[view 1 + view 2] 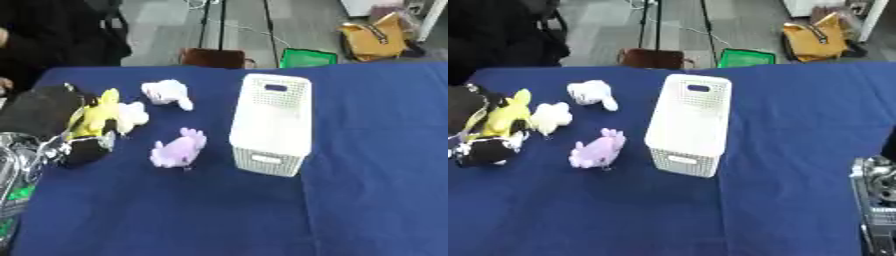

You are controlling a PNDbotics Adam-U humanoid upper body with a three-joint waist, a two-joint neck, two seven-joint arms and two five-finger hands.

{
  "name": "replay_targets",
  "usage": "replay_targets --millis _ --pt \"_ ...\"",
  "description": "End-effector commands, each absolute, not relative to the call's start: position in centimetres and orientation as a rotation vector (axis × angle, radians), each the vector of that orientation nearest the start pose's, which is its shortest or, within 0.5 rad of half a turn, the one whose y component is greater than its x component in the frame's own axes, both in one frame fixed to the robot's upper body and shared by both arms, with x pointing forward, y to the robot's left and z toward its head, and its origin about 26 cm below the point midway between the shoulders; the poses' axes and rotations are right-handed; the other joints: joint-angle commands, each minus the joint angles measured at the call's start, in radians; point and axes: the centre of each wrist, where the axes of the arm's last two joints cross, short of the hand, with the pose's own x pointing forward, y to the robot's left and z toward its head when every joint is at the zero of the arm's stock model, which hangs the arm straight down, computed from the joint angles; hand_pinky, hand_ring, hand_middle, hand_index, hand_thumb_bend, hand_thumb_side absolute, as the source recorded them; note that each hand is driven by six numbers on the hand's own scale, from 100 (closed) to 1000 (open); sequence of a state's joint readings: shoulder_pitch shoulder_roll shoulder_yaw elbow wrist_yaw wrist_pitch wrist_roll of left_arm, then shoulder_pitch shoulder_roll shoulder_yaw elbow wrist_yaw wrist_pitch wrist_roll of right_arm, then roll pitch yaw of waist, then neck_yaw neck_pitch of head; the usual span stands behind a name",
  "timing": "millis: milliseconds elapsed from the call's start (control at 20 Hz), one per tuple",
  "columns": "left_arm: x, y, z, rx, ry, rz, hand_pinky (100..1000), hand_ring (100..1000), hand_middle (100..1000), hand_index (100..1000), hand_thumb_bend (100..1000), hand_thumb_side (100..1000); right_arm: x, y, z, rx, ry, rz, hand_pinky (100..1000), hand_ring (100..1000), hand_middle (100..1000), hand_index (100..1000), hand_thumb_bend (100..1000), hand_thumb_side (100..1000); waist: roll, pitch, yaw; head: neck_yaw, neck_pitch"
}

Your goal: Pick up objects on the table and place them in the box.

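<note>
A white perforated box (273,125) stands open-topped in the middle of the blue table (376,150). Left of it lie a purple plush toy (179,149), a white plush toy (166,93) and a cream plush toy (133,115). At the table's left edge my left hand (83,148) is curled around a yellow plush toy (98,116), which stands upright between the hand's dark parts. Only a silver and black part of my right hand (875,192) shows at the lower right corner of the right eye view, far from the toys.
Beyond the table's far edge, on the grey floor, are a yellow bag (376,37), a green thing (308,56), a brown thing (214,57) and stand legs (210,25). A person in black (44,40) sits at the far left corner.
</note>
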State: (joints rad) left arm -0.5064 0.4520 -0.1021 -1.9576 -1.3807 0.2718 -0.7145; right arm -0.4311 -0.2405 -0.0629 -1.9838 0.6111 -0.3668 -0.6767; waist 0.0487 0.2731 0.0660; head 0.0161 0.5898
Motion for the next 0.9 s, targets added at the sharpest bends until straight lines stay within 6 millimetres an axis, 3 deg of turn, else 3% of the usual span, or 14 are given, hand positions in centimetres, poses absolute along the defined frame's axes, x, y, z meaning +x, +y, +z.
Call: replay_targets --millis 50,350,400,450,900 --pt "31.4 23.7 27.3 1.471 -1.281 -1.300 193 335 388 612 100 518 31.0 -24.8 23.8 0.980 3.041 0.202 839 889 711 759 100 1000 0.001 -0.024 -0.003 0.001 0.007" --pt "32.6 22.9 29.6 1.434 -1.340 -1.330 183 329 382 600 100 513 30.9 -24.6 23.7 0.973 3.047 0.200 840 889 711 759 100 1000 0.008 -0.032 -0.018 0.008 0.013" --pt "32.9 22.8 29.9 1.421 -1.347 -1.334 176 325 378 596 100 575 30.9 -24.6 23.7 0.971 3.048 0.199 840 889 711 758 100 1000 0.008 -0.033 -0.021 0.009 0.014" --pt "33.3 22.7 30.2 1.407 -1.359 -1.338 176 325 378 596 100 513 30.9 -24.6 23.7 0.969 3.050 0.199 840 889 711 758 100 1000 0.009 -0.034 -0.025 0.011 0.015" --pt "36.3 21.0 31.4 1.337 -1.438 -1.348 156 309 362 582 100 506 31.0 -24.3 23.6 0.949 3.065 0.203 840 890 709 756 100 1000 0.015 -0.042 -0.051 0.030 0.020"
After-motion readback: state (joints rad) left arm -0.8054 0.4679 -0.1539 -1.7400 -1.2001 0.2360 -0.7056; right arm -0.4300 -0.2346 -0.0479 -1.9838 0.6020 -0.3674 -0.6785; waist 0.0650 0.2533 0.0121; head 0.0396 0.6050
